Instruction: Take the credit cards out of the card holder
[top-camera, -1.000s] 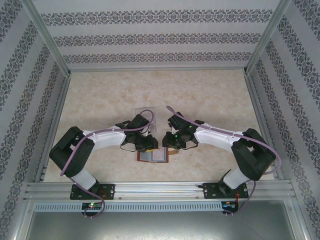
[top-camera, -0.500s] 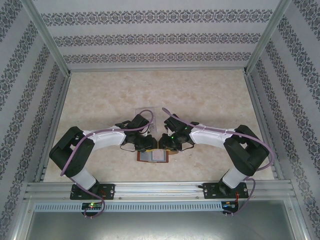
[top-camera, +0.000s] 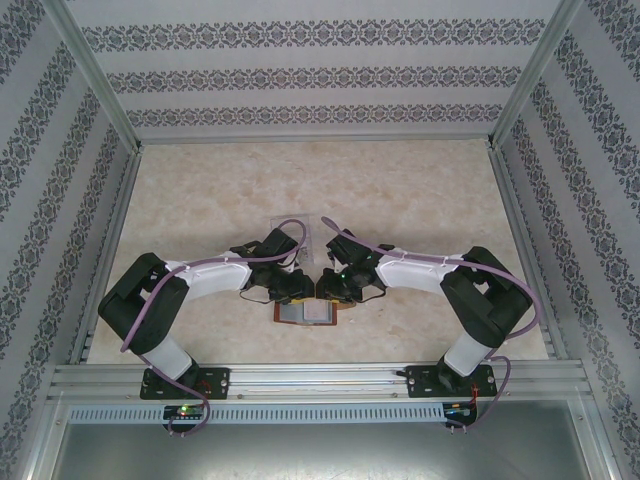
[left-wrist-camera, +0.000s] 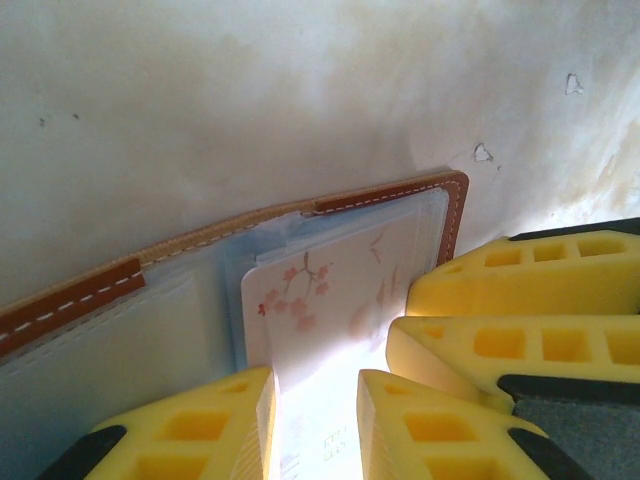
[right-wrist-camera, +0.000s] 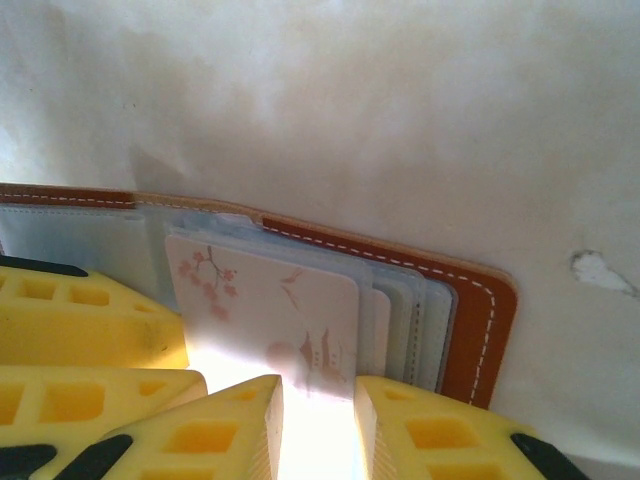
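Observation:
The reddish-brown card holder (top-camera: 316, 313) lies open on the table near the front, with both grippers low over it. In the left wrist view its stitched leather edge (left-wrist-camera: 390, 192) frames grey-blue pockets. A white credit card (left-wrist-camera: 330, 290) with pink blossom print sticks out of a pocket. My left gripper (left-wrist-camera: 315, 385) is open by a narrow gap, and the card's face lies flat under that gap. The right gripper's fingers (left-wrist-camera: 500, 300) crowd in beside it. My right gripper (right-wrist-camera: 318, 390) is also narrowly open over the same card (right-wrist-camera: 270, 300). Another card edge (right-wrist-camera: 378, 330) shows in the card holder (right-wrist-camera: 480, 310).
A clear plastic tray (top-camera: 318, 228) sits just beyond the two wrists, partly hidden by them. Patterned walls and metal frame rails (top-camera: 310, 378) enclose the marble-look tabletop (top-camera: 400, 190). My left gripper (top-camera: 298, 293) and right gripper (top-camera: 333, 288) nearly touch each other.
The right arm has shifted left, bringing its gripper further over the holder's right half. The left arm has stayed still.

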